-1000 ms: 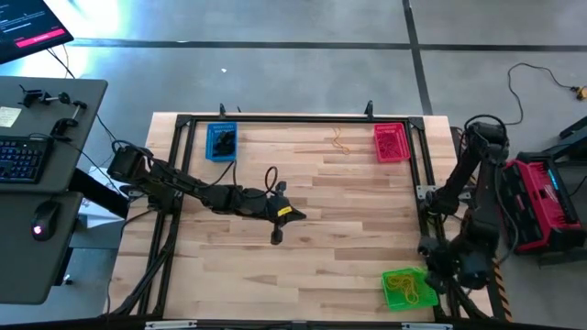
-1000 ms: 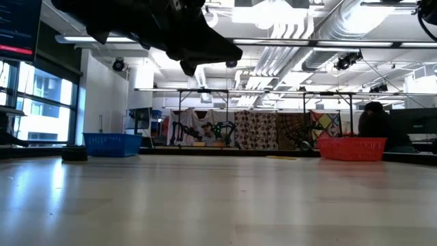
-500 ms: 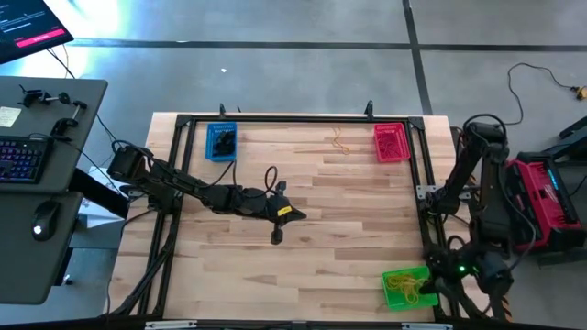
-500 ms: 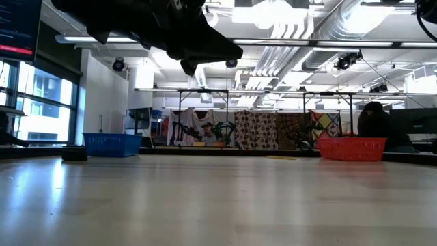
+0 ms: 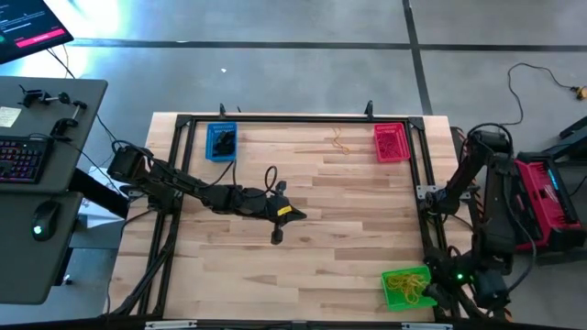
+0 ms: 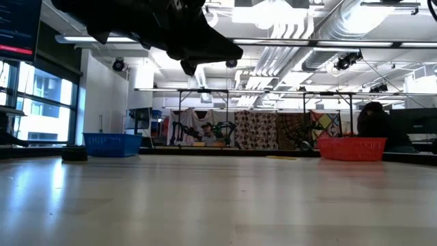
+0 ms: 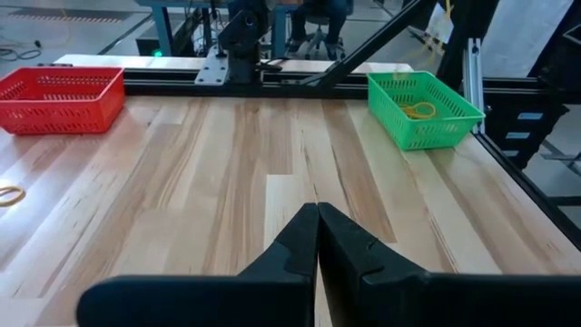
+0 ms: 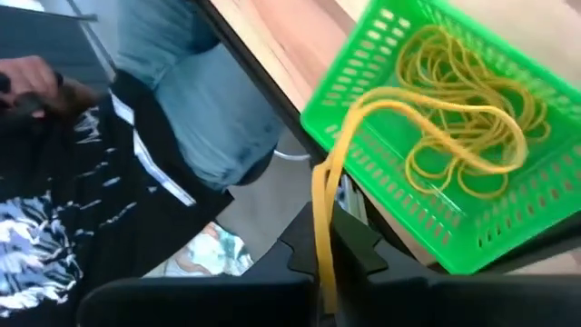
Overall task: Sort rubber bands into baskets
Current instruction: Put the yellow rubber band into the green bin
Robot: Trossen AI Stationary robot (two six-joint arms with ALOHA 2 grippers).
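Visibly, right hand (image 8: pixel 320 238) clamping yellow band (image 8: pixel 329 163).

Both arms are dark, near-black, built of jointed segments with black cables looping alongside them. The left arm (image 5: pixel 197 192) has a rounded base joint and carries a small yellow mark near the left end effector (image 5: pixel 277 235), whose two black fingers (image 7: pixel 292 245) are wedge-shaped and matte. The right arm (image 5: pixel 484 211) shows a small green light near the right end effector (image 5: pixel 456 282).
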